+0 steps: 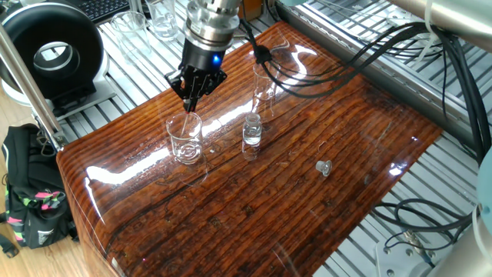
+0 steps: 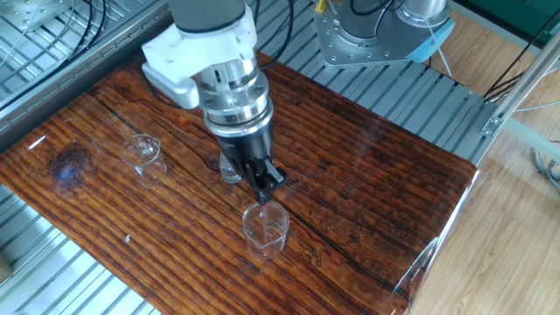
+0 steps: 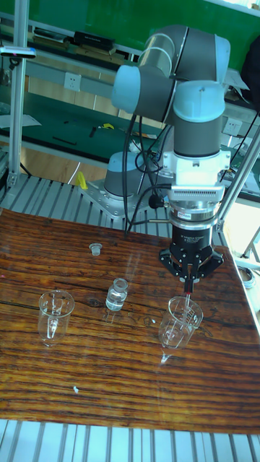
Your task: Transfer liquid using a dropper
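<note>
The jaws of the gripper (image 3: 190,277) pinch the dropper (image 3: 189,287) upright over a clear beaker (image 3: 180,322); liquid there is hard to make out. The small vial (image 3: 117,294) seems partly filled.

table (image 1: 307,208): glossy wood | cap (image 1: 324,167): loose, lying apart | backpack (image 1: 29,208): on floor

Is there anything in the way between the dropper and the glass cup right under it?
No, nothing visible blocks it. The gripper holds the dropper straight above the open beaker, its tip inside, below the rim. The small vial stands off to the side.
</note>
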